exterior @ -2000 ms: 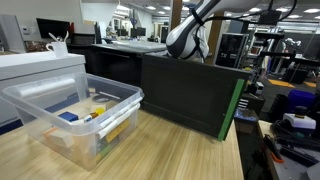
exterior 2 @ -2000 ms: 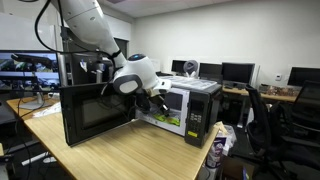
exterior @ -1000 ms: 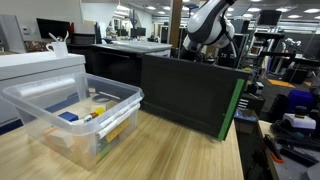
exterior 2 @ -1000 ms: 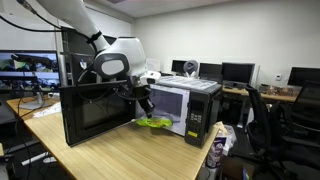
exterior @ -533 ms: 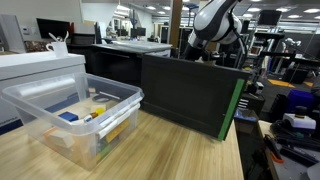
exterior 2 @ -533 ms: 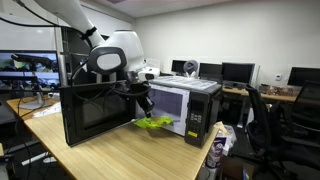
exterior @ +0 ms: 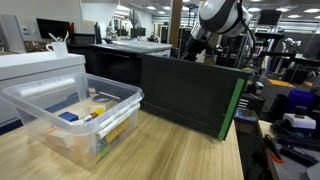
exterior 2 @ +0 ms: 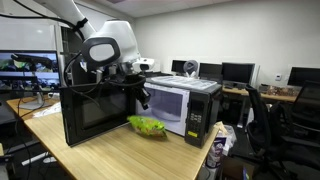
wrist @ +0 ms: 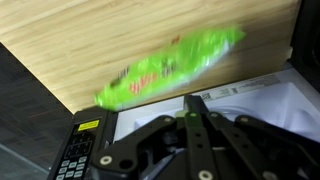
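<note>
A green snack bag [exterior 2: 148,126] lies on the wooden table [exterior 2: 120,155], in front of the open white microwave [exterior 2: 185,105] and beside its black door [exterior 2: 95,112]. My gripper [exterior 2: 143,99] hangs a little above the bag and is apart from it. In the wrist view the bag [wrist: 170,68] is a blurred green shape on the wood beyond my fingertips [wrist: 193,98], which are pressed together with nothing between them. The microwave's keypad [wrist: 75,155] shows below left. In an exterior view the door's back [exterior: 190,90] hides the bag and most of the gripper.
A clear plastic bin [exterior: 75,110] with several small items stands on the table next to a white box [exterior: 40,65]. A small packet [exterior 2: 215,150] sits at the table's edge. Office chairs [exterior 2: 268,120] and monitors stand behind.
The gripper came out of the microwave with the green bag hanging from it, then rose. The bag now lies on the table, apart from the gripper.
</note>
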You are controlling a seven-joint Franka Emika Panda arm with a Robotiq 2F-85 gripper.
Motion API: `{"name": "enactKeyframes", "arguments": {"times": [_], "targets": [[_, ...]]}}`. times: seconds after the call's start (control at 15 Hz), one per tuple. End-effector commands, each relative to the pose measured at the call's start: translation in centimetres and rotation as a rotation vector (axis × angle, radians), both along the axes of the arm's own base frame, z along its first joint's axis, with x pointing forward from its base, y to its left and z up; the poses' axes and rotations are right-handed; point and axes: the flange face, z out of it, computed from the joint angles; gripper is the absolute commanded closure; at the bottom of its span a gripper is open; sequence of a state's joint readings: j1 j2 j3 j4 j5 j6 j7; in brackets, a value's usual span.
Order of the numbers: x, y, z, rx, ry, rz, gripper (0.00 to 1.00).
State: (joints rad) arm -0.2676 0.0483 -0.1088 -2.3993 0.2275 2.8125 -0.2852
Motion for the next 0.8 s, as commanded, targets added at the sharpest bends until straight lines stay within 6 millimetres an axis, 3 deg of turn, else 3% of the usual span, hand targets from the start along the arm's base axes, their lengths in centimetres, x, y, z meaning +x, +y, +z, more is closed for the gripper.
{"name": "enactKeyframes", "arguments": {"times": [0.0,0.33,0.4,0.47,0.53,0.6,0.67,0.73], "targets": [[-0.9,1.6,2.8,0.016,-0.044,0.017,1.00],[-0.5,3.0,5.3,0.018,-0.083,0.020,0.99],[0.5,2.5,4.9,0.001,-0.089,0.027,0.74],[0.5,2.6,5.0,0.002,-0.091,0.029,0.99],[0.5,2.6,5.0,0.002,-0.090,0.030,0.96],[0.5,2.5,4.9,0.003,-0.090,0.030,0.90],[0.5,2.5,4.9,0.003,-0.090,0.029,0.56],[0.5,2.4,4.7,0.002,-0.086,0.023,0.50]]}}
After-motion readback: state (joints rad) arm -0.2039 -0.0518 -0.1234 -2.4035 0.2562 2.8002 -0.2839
